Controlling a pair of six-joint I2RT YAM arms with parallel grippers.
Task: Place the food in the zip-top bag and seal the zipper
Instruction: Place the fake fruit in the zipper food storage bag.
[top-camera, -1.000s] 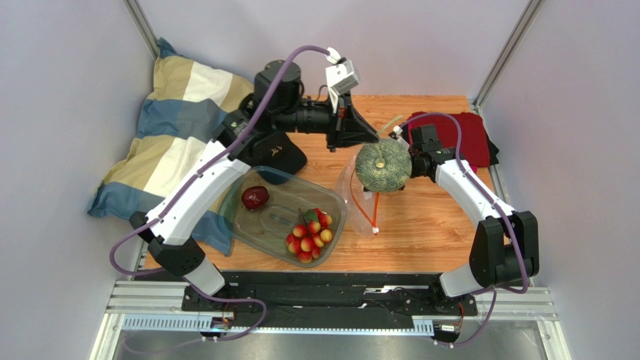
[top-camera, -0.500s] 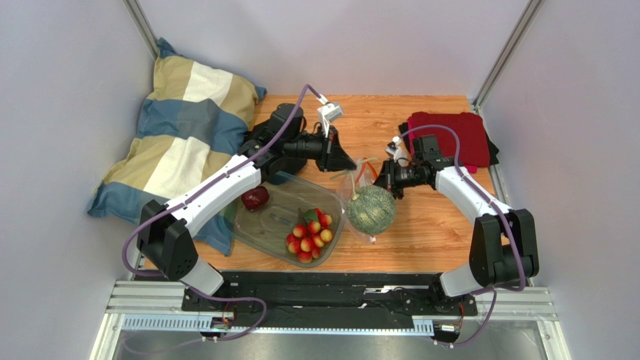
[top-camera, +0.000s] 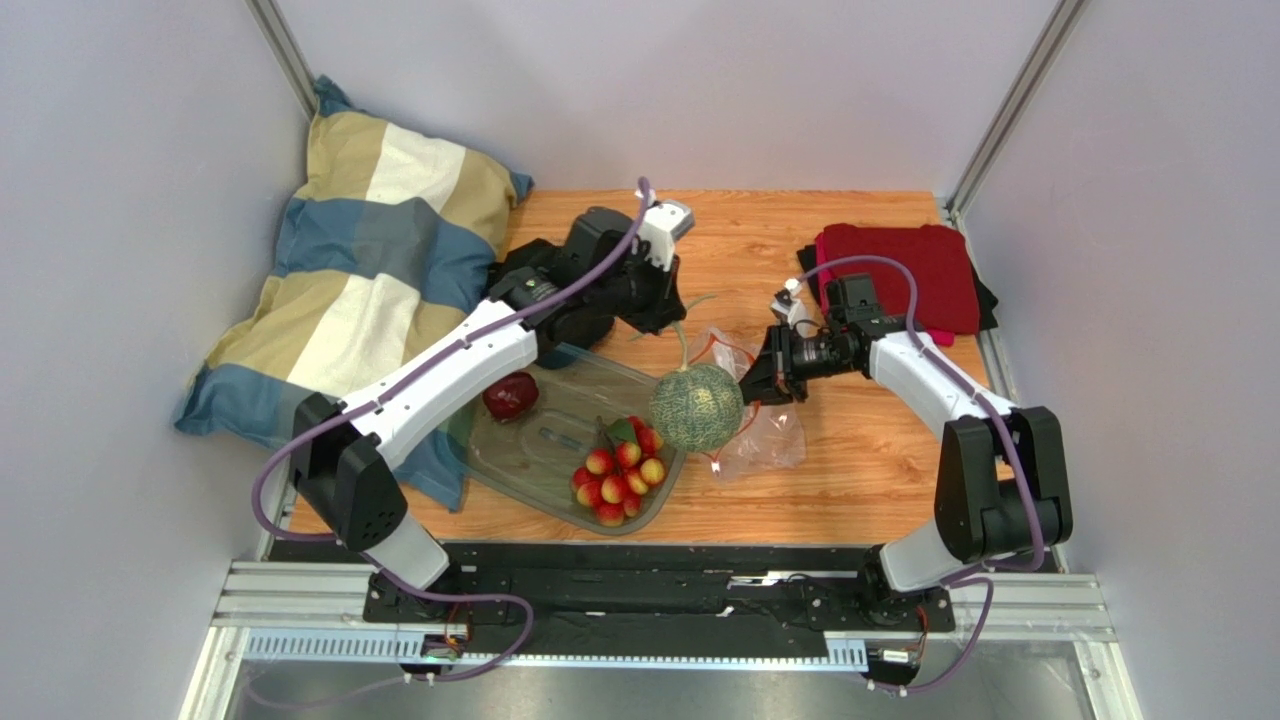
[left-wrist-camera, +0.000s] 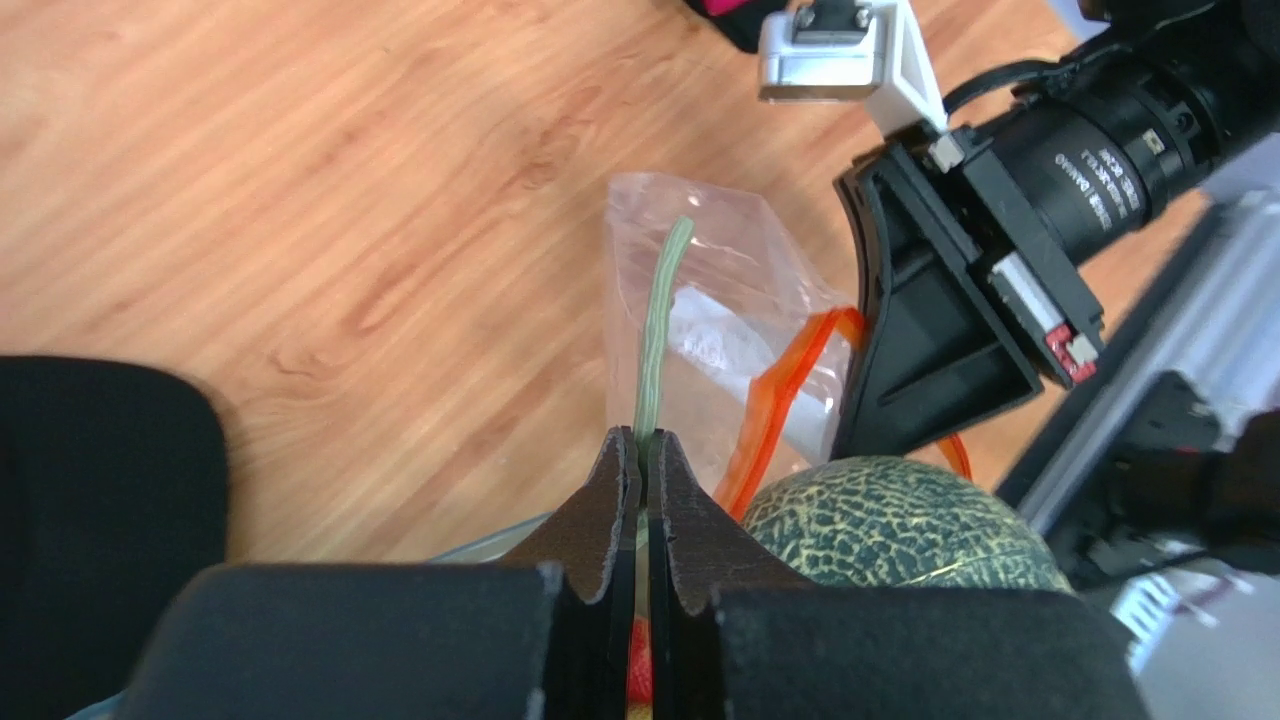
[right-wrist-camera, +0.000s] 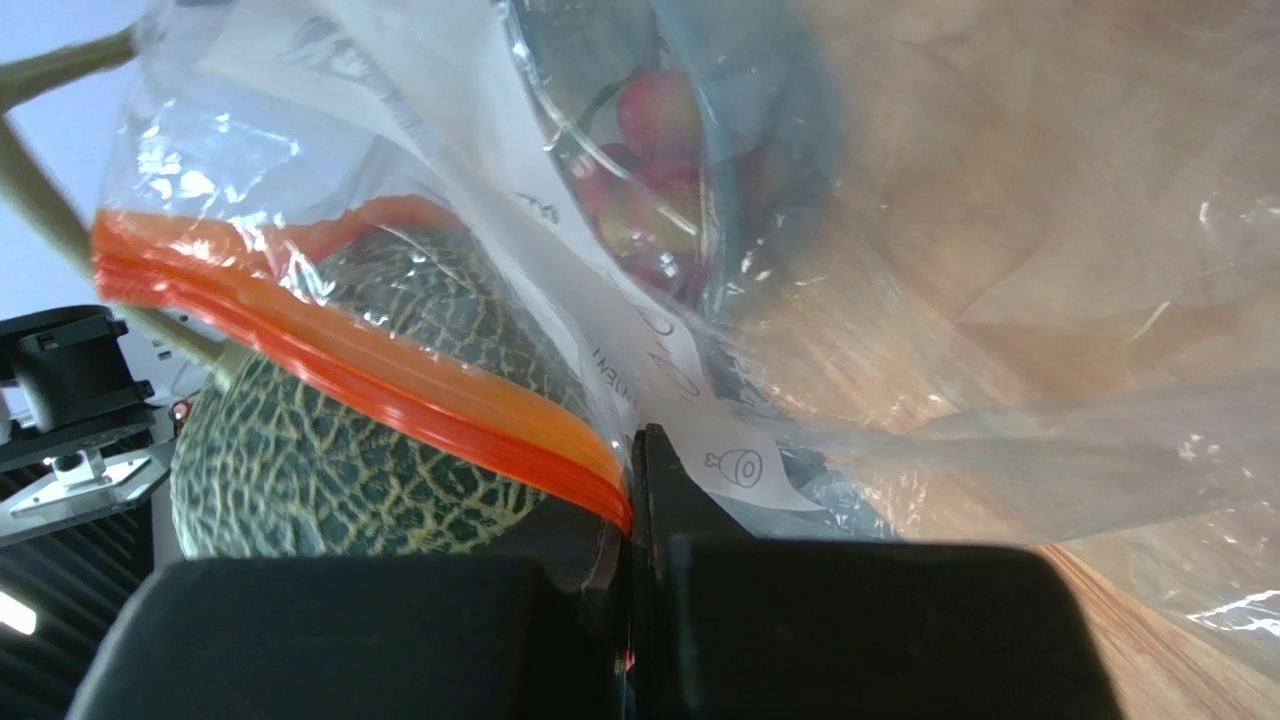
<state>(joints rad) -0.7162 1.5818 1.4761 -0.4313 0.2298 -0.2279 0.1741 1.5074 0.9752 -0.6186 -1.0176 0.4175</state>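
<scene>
My left gripper (top-camera: 676, 323) is shut on the long pale green stem (left-wrist-camera: 651, 345) of the netted melon (top-camera: 697, 408), which hangs at the tub's right end. In the left wrist view (left-wrist-camera: 643, 450) the melon (left-wrist-camera: 902, 518) shows just right of my fingers. My right gripper (top-camera: 757, 387) is shut on the zip-top bag (top-camera: 763, 435) at its orange-red zipper (right-wrist-camera: 346, 360). In the right wrist view (right-wrist-camera: 631, 450) that strip lies across the melon (right-wrist-camera: 331, 465). The dark red fruit (top-camera: 511, 396) and the red-and-yellow bunch (top-camera: 616, 473) lie in the clear tub (top-camera: 511, 458). A white slider shows at the zipper's front end.
A striped pillow (top-camera: 361, 255) lies at the back left, partly off the wooden table (top-camera: 872, 480). A red cloth (top-camera: 902, 270) lies at the back right. A black object (left-wrist-camera: 90, 450) lies under my left arm. Metal frame posts stand at the back corners.
The melon has come down from high above the bag and moved left, to beside the tub. My left arm has lowered and drawn back. My right gripper has stayed nearly in place with the bag.
</scene>
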